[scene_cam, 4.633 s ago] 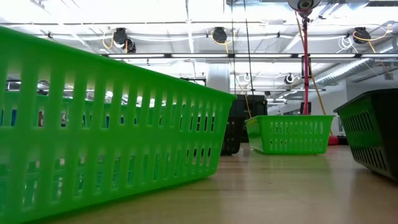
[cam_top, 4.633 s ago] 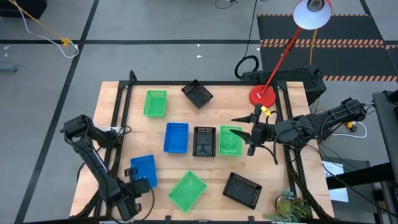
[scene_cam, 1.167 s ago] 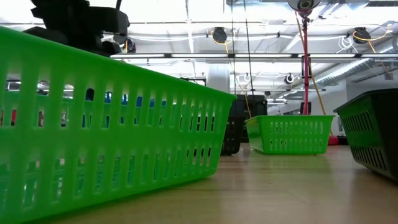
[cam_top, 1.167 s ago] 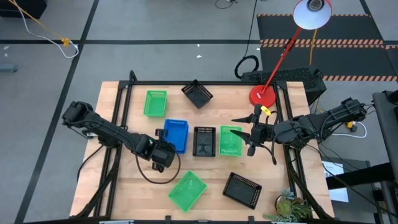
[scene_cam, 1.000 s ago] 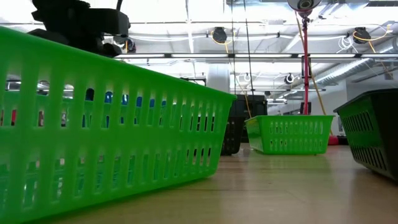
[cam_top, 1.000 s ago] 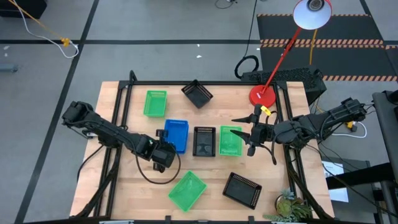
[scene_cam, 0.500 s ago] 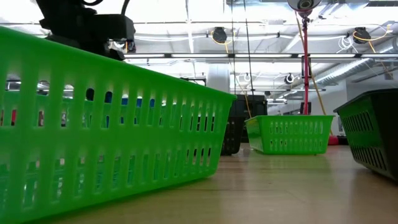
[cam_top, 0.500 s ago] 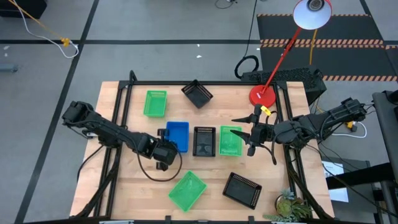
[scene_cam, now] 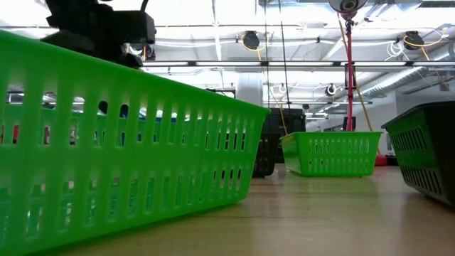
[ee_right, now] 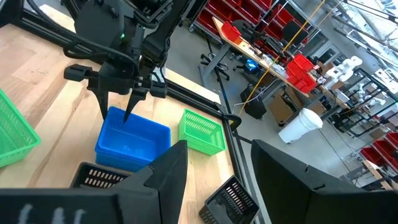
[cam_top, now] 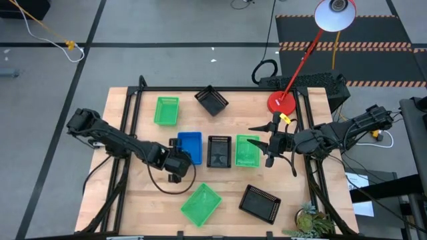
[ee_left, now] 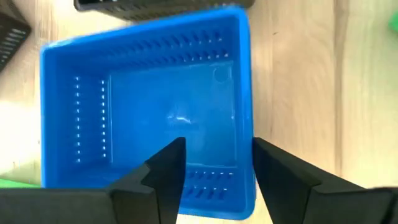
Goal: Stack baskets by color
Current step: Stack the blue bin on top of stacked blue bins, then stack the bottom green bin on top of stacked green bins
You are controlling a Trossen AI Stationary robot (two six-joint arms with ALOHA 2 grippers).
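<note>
Baskets spread over the wooden table (cam_top: 227, 193): blue basket (cam_top: 190, 147), black basket (cam_top: 219, 151) and green basket (cam_top: 247, 151) side by side in a middle row, long axes running from near edge to far edge, narrow gaps between neighbours. Blue basket open side up, seen straight down in the left wrist view (ee_left: 149, 106), one short wall nearest the fingers. Left gripper (cam_top: 175, 151) just above that basket's near-left corner, jaws parted, gripping nothing, fingertips (ee_left: 168, 163) astride the short wall. Right gripper (cam_top: 261, 141) hanging at the right side of the green basket, jaws spread, empty.

Far left: second green basket (cam_top: 166, 111), lengthwise like the row, bare wood around it. Far middle: black basket (cam_top: 212, 101) turned diagonal near the far edge. Near edge: green basket (cam_top: 201, 204) turned diagonal, and black basket (cam_top: 259, 203) also skewed, bare wood between them. Red lamp base (cam_top: 281, 102) at the far right corner. Widest bare wood at the near left.
</note>
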